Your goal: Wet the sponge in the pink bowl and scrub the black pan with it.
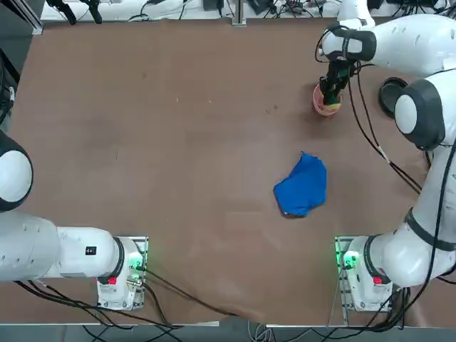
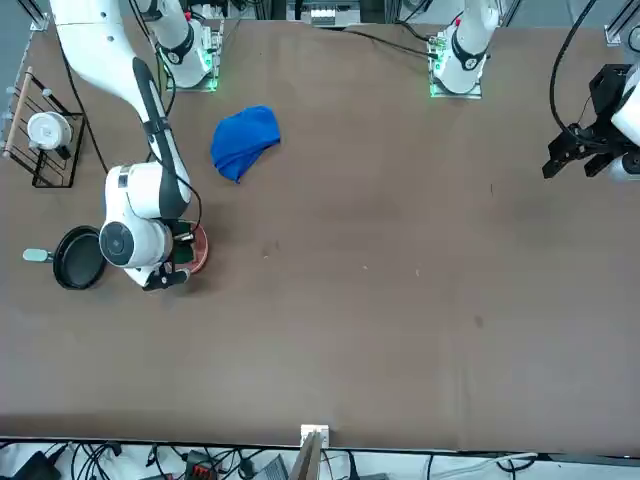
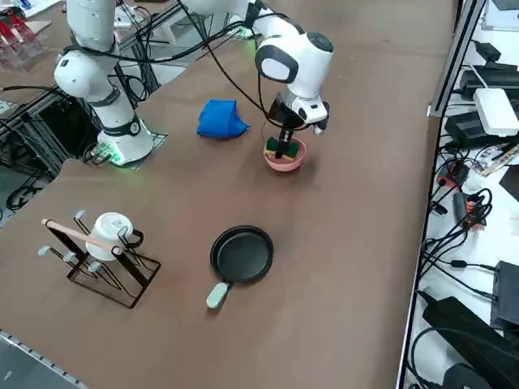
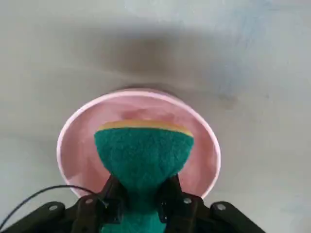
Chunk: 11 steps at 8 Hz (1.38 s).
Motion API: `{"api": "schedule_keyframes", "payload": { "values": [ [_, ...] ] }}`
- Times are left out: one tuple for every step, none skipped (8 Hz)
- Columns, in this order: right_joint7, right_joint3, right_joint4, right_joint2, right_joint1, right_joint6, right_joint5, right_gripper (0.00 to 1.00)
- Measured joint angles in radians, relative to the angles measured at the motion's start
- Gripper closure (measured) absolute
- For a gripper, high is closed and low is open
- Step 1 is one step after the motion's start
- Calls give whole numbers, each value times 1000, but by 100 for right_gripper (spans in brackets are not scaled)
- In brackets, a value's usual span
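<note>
**Sponge pinched over the pink bowl**

Right gripper (image 4: 141,204) is clamped on the sponge (image 4: 143,155), fingers (image 4: 114,199) squeezing its waist so the green face flares out, yellow layer showing at the far edge. Sponge sits over the inside of the pink bowl (image 4: 73,145); can't tell if it touches the bottom. The bowl is near the table's far right corner from the robot's side, and the black pan (image 3: 242,253) lies well apart from it by the right edge, grey handle pointing away from the bowl. Blue cloth (image 1: 303,185) is bunched mid-table on the right half.

No readable labels or writing anywhere.

Surface: plain brown table (image 1: 178,142), matte, faint scuffs. A wire rack with a white mug (image 3: 109,231) stands on the table near the pan. Cables and electronics line the table edges.
</note>
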Motion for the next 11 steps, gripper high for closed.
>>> {"api": "schedule_keyframes", "payload": {
  "values": [
    [0,0,14,0,-3,-19,0,66],
    [-1,0,31,0,-6,-48,0,66],
    [-1,0,49,0,-7,-80,0,66],
    [-1,0,66,0,-9,-110,0,66],
    [-1,0,83,0,-9,-140,0,66],
    [-1,-1,99,-1,-11,-166,0,67],
    [-1,-2,113,-3,-16,-181,0,67],
    [-4,-4,123,-10,-33,-187,0,68],
    [-26,-7,130,-26,-67,-193,-1,67],
    [-67,-12,133,-45,-116,-196,-2,67],
    [-117,-16,134,-61,-182,-195,-3,67]
  ]
}}
